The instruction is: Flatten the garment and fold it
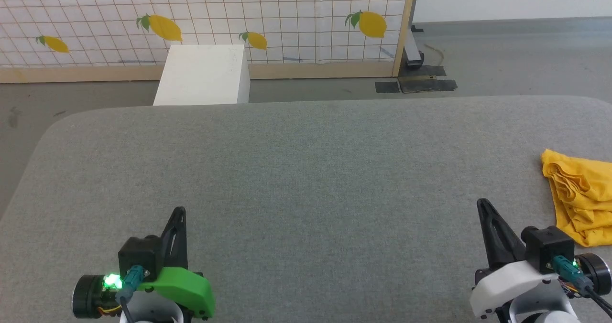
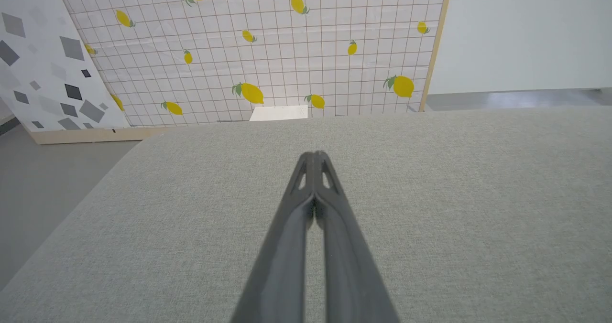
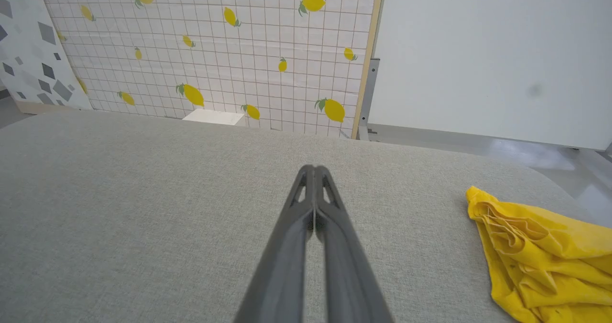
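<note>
At far right edge of grey table (image 1: 306,170), garment (image 1: 578,196) seen bunched in crumpled heap, untouched. Fingers pressed together on left gripper (image 1: 180,211) and right gripper (image 1: 482,203); nothing held. Fabric judged light, limp, easily dragged; hold best taken at exposed corner.

You'll find the garment (image 1: 580,196) at the right side of the grey desk (image 1: 306,170), lying in a crumpled heap that the head view cuts off at its right border. What you can see of it is bright yellow cloth, bunched into soft ridges and layered folds, not spread flat. One pointed corner reaches toward the far edge of the desk, and several hems are stacked along the side facing the middle.
</note>
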